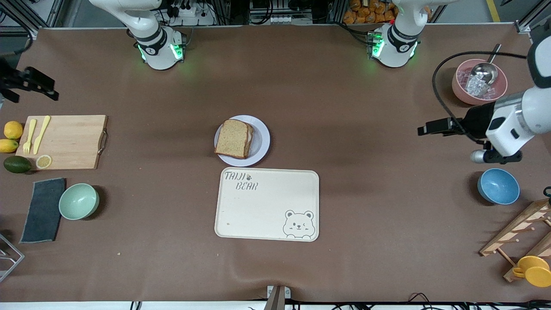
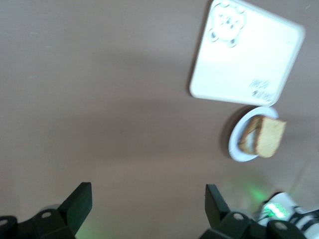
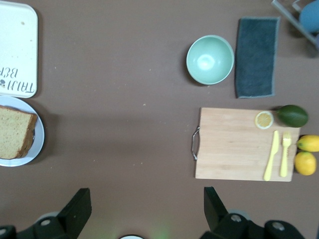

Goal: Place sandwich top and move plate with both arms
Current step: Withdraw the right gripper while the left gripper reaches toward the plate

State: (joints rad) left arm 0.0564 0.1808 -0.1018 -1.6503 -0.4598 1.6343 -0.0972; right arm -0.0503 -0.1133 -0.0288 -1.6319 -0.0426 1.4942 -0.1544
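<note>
The sandwich top point(image 1: 232, 137), a brown bread slice, lies on the plate point(image 1: 261, 144) at mid-table, over another slice whose pale edge peeks out; it also shows in the wrist views point(image 2: 271, 137) point(image 3: 12, 132). The pale round plate point(image 2: 237, 149) point(image 3: 39, 137) sits just farther from the front camera than the tray. My left gripper point(image 1: 430, 128) point(image 2: 148, 191) hangs open and empty over bare table toward the left arm's end. My right gripper point(image 1: 34, 84) point(image 3: 148, 194) hangs open and empty over bare table toward the right arm's end.
A cream bear tray point(image 1: 267, 202) lies nearer the camera than the plate. Toward the right arm's end: a cutting board point(image 1: 69, 142) with cutlery, lemons, avocado, a green bowl point(image 1: 78, 201), a grey cloth point(image 1: 43, 209). Toward the left arm's end: a pink bowl point(image 1: 460, 88), a blue bowl point(image 1: 498, 186), a wooden rack point(image 1: 521, 232).
</note>
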